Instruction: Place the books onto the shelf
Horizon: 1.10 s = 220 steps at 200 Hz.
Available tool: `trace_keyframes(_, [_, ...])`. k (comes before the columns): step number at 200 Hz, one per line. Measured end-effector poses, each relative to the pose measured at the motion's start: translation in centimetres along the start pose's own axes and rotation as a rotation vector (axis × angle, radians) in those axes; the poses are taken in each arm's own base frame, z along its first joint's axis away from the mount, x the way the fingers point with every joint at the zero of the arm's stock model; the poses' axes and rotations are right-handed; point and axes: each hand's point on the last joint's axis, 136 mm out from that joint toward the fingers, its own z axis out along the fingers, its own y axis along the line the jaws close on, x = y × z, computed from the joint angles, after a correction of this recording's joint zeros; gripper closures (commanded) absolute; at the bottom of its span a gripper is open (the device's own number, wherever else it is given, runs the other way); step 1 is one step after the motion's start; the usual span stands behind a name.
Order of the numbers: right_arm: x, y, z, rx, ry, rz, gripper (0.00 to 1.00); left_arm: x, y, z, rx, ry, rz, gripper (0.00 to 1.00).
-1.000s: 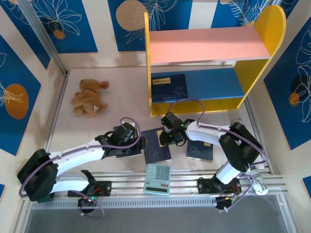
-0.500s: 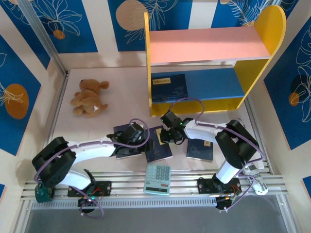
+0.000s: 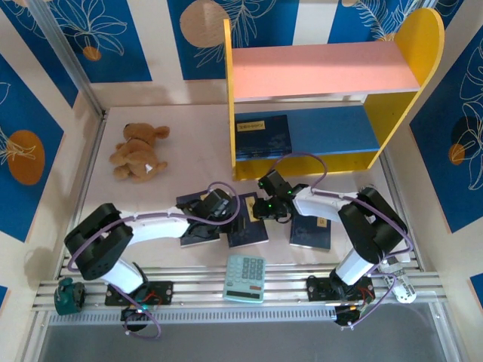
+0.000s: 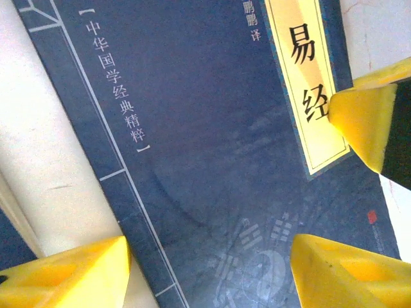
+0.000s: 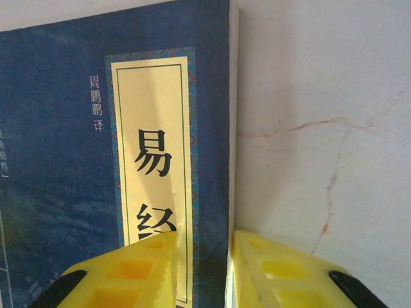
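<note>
Currently the middle book (image 3: 251,230) lies flat on the table (image 3: 189,143), cover up, just in front of the shelf (image 3: 423,45) and between two other books. On my right wrist feed its yellow title label (image 5: 151,160) runs up the cover beside the long edge. The right gripper (image 5: 202,247) sits astride that edge, one finger over the label and the other over bare table, with only a narrow gap between them. I cannot tell from here whether they have clamped the book or merely bracket its edge.

The left gripper (image 4: 209,247) is over the same cover from the other side, jaws spread wide and holding nothing. One finger stands at the book's edge, the other over the pale emblem on the cover. On that feed I also see one of the right arm's fingers (image 4: 369,122) over the end of the label.

Moving outward, the left book (image 3: 195,230) lies partly under my left wrist, close against the middle one. The right book (image 3: 311,234) lies beside the right forearm, a little apart. A fourth book (image 3: 263,136) lies flat on the shelf's blue lower board (image 3: 332,128), at its left end by the yellow side panel. A mint-green calculator (image 3: 246,277) rests on the rails at the near edge, just below the middle book. A brown plush toy (image 3: 138,152) lies well to the left of the shelf.
</note>
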Motion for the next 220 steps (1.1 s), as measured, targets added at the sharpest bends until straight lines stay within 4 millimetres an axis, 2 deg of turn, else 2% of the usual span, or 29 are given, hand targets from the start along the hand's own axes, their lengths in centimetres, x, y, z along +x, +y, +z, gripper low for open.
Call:
trace_keyframes(185, [0.2, 0.2, -0.1, -0.018, -0.035, 0.021, 0.77, -0.9, 0.6, 1.0, -0.141, -0.013, -0.041, 0.30])
trace_keyframes(220, [0.2, 0.2, -0.1, -0.027, -0.041, 0.021, 0.78, -0.9, 0.3, 1.2, -0.123, -0.013, -0.040, 0.33])
